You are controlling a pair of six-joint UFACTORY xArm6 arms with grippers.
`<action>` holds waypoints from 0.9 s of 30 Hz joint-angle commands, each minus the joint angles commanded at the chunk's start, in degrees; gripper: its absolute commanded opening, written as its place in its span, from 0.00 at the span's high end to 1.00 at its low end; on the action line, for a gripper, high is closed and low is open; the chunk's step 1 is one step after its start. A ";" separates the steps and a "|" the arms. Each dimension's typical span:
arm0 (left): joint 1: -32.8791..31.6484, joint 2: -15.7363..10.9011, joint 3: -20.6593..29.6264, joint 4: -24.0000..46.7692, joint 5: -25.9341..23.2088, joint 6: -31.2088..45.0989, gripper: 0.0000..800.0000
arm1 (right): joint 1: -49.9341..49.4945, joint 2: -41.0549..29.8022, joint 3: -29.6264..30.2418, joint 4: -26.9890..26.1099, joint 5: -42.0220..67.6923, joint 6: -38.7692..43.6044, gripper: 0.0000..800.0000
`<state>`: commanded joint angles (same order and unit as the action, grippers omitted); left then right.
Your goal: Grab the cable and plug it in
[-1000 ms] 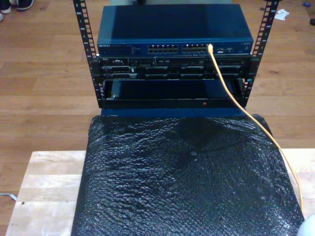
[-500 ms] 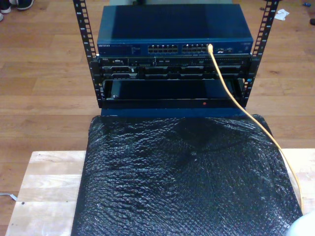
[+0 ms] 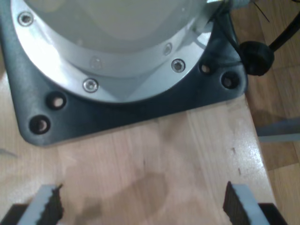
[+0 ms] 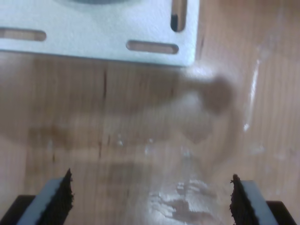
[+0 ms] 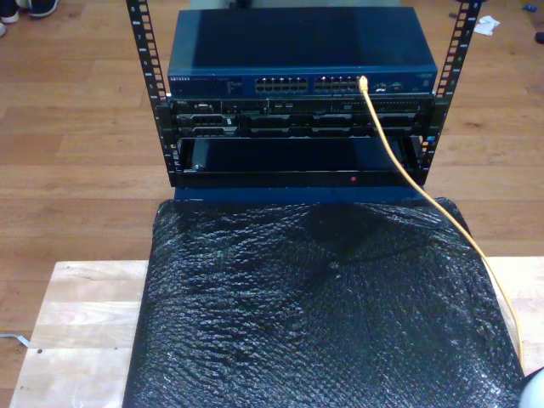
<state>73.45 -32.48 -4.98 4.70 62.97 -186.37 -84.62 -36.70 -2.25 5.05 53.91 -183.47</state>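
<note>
Cable (image 5: pixel 399 161), yellow-orange, has its end seated in a port on the front of the blue network switch (image 5: pixel 302 51), toward the exterior view's right of the port rows. From the switch it drops past the black rack gear (image 5: pixel 297 119) just below, crosses the top corner of the black bubble-wrap sheet (image 5: pixel 323 314) and runs along that sheet's edge at the exterior view's right, down toward the lower corner. Switch sits at the top of a black rack frame (image 5: pixel 144 68) standing on the wood floor (image 5: pixel 76 170). Bubble-wrap sheet covers most of the light wooden surface (image 5: pixel 76 323), just in front of the rack.

My first end effector (image 3: pixel 143 206) is released, toothed pads (image 3: pixel 51 206) wide apart, nothing between them, over bare wood near a dark base plate (image 3: pixel 117 115) with a silver flange. My second end effector (image 4: pixel 150 201) is also released, pads (image 4: pixel 61 197) spread, empty, over wood near a slotted metal plate (image 4: pixel 98 28).
</note>
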 joint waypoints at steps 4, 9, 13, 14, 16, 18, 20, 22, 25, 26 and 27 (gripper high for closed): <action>0.00 0.00 0.00 0.00 0.00 0.00 0.00 | -0.09 0.09 0.00 -0.09 -0.09 -1.32 0.00; 0.00 0.00 0.00 0.00 0.00 0.00 0.00 | -0.18 -0.09 1.05 0.09 -2.29 -1.41 0.00; 0.00 0.00 0.00 0.00 0.00 0.00 0.00 | -0.09 -0.53 1.93 0.18 -3.78 -1.23 0.00; 0.00 0.00 0.00 0.00 0.00 0.00 0.00 | -0.09 -0.62 1.93 0.18 -3.87 -1.23 0.00; 0.00 0.00 0.00 0.00 0.00 0.00 0.00 | -0.09 -0.62 1.93 0.18 -3.87 -1.23 0.00; 0.00 0.00 0.00 0.00 0.00 0.00 0.00 | -0.09 -0.62 1.93 0.18 -3.87 -1.23 0.00; -0.09 0.00 0.00 0.00 0.00 0.00 0.00 | -0.09 -0.62 1.93 0.18 -3.87 -1.23 0.00; 0.00 0.00 0.00 0.00 0.00 0.00 0.00 | -0.09 -0.62 1.93 0.18 -3.87 -1.23 0.00; 0.00 0.00 0.00 0.00 0.00 0.00 0.00 | -0.09 -0.62 1.93 0.18 -3.87 -1.23 0.00; 0.00 0.00 0.00 0.00 0.00 0.00 0.00 | -0.09 -0.62 1.93 0.18 -3.87 -1.23 0.00; 0.00 0.00 0.00 0.00 0.00 0.00 0.00 | -0.09 -0.62 1.93 0.18 -3.87 -1.23 0.00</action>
<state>73.45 -32.48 -4.98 4.70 62.97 -186.37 -84.70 -37.32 -0.32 5.23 50.04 -184.70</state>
